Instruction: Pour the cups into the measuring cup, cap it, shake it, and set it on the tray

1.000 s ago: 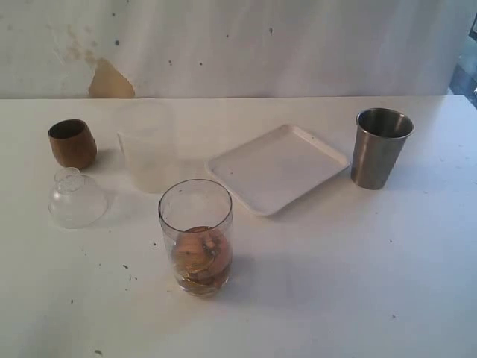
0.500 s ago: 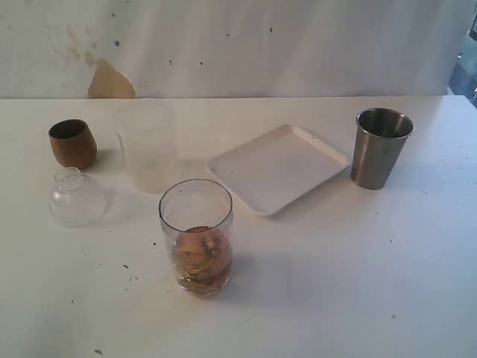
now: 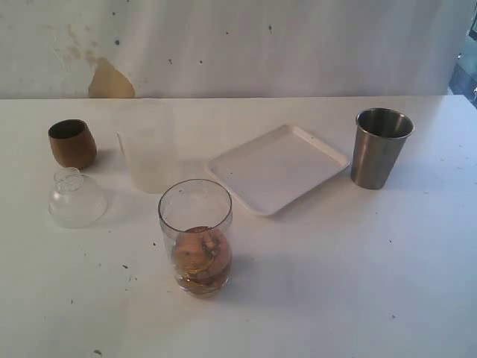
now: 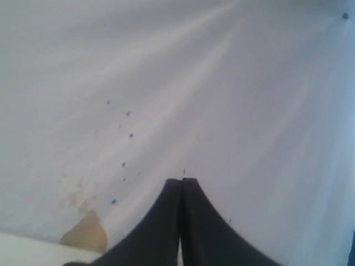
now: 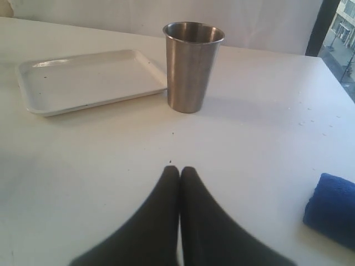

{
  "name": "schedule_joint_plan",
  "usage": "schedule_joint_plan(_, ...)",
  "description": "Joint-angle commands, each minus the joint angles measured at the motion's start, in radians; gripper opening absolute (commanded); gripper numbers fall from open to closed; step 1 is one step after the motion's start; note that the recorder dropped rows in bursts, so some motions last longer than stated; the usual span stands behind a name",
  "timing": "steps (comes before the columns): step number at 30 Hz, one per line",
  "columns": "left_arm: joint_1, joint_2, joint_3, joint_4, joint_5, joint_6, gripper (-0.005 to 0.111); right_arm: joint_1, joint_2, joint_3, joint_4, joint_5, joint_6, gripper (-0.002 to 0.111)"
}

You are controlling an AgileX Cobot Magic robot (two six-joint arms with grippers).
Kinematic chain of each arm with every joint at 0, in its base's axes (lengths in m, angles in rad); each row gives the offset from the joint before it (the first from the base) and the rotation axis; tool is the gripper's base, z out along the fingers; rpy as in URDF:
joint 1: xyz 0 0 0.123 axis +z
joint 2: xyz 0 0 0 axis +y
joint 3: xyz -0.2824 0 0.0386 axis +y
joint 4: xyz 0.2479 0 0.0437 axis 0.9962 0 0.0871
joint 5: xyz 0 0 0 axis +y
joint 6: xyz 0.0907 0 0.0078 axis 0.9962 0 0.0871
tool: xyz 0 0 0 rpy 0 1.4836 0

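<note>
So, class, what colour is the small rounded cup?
Brown; the wooden cup shows best in the exterior view.

From left to right stand the wooden cup [image 3: 72, 143], measuring cup [image 3: 195, 236], tray [image 3: 277, 167] and steel tumbler [image 3: 380, 148].

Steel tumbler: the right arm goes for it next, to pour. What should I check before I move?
1. Upright steel tumbler, standing apart from the tray: ok.
2. Open right gripper for the grasp: not ok, jaws shut.
3. Bare table between right gripper and tumbler: ok.
4. Upright, uncapped measuring cup: ok.
5. Tumbler filled: cannot tell.
</note>
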Motion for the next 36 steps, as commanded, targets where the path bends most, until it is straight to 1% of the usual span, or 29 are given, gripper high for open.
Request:
schedule_joint_plan(1,-0.004,0.218,-0.255,0.029,0.357,0.007,0.0,-0.004,-0.005,0.001,-0.007,0.0,0.002,0.0)
schedule_joint_plan(3,-0.004,0.35,-0.379,0.029,0.502,0.009,0.0,-0.004,-0.005,0.001,-0.007,0.0,0.002,0.0)
schedule_joint_plan(6,-0.004,0.54,-0.542,0.003,0.663,0.069,0.0,-0.004,-0.005,0.001,-0.007,0.0,0.002,0.0)
schedule_joint_plan(7,-0.004,0.672,-0.633,-0.04,0.745,0.142,0.007,-0.004,-0.005,0.001,-0.007,0.0,0.002,0.0)
schedule_joint_plan(9,-0.004,0.797,-0.715,-0.122,0.804,0.244,0.02,-0.004,-0.005,0.001,-0.007,0.0,0.002,0.0)
schedule_joint_plan(10,-0.004,0.901,-0.773,-0.223,0.845,0.355,0.037,-0.004,-0.005,0.001,-0.007,0.0,0.002,0.0)
schedule_joint_plan(11,-0.004,0.957,-0.801,-0.271,0.862,0.413,0.048,-0.004,-0.005,0.001,-0.007,0.0,0.002,0.0)
schedule_joint_plan(12,-0.004,1.048,-0.851,-0.34,0.894,0.49,0.067,-0.004,-0.005,0.001,-0.007,0.0,0.002,0.0)
schedule_joint_plan(13,-0.004,1.097,-0.872,-0.358,0.911,0.507,0.071,-0.004,-0.005,0.001,-0.007,0.0,0.002,0.0)
schedule_joint_plan(14,-0.004,1.145,-0.898,-0.36,0.933,0.512,0.073,-0.004,-0.005,0.001,-0.007,0.0,0.002,0.0)
schedule_joint_plan(16,-0.004,1.276,-0.971,-0.358,0.983,0.535,0.07,-0.004,-0.005,0.001,-0.007,0.0,0.002,0.0)
schedule_joint_plan(20,-0.004,1.445,-1.103,-0.332,1.09,0.565,0.068,-0.004,-0.005,0.001,-0.007,0.0,0.002,0.0)
schedule_joint_plan(21,-0.004,1.522,-1.164,-0.314,1.126,0.572,0.068,-0.004,-0.005,0.001,-0.007,0.0,0.002,0.0)
schedule_joint_plan(26,-0.004,1.66,-1.282,-0.293,1.147,0.572,0.068,-0.004,-0.005,0.001,-0.007,0.0,0.002,0.0)
schedule_joint_plan(29,-0.006,1.701,-1.309,-0.293,1.138,0.583,0.068,-0.004,-0.005,0.001,-0.007,0.0,0.002,0.0)
schedule_joint_plan(33,-0.006,1.732,-1.311,-0.293,1.089,0.602,0.068,-0.004,-0.005,0.001,-0.007,0.0,0.002,0.0)
schedule_joint_plan(36,-0.006,1.752,-1.311,-0.291,1.085,0.609,0.068,-0.004,-0.005,0.001,-0.007,0.0,0.002,0.0)
